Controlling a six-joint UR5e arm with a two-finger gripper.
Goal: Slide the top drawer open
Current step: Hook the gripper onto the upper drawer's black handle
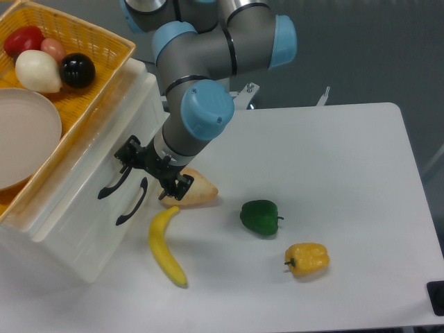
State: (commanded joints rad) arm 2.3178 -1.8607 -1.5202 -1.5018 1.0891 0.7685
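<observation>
At far left a yellow wicker basket [104,66] sits on top of the white cabinet [62,236], holding a pale plate [24,135] and some round produce. Below it, on the cabinet's front face, the top drawer [104,156] looks shut, flush with the matching lower drawer [104,229]; its black curved handle [113,183] is the upper-left of the two bars. The tool [154,169] hangs just right of that handle's upper end, one black finger close to or touching the bar, the other out toward a tan wedge of bread [193,190] on the counter [333,173]. The jaws appear spread with nothing between them, though the dark fingers against the dark bar make contact hard to judge. This is the approach step: the handle is not yet gripped. Next the tool must straddle the bar, close on it, then pull straight out from the cabinet face. Further right lie a banana [166,246], a green pepper [260,216] and a yellow pepper [306,259], all apart.
</observation>
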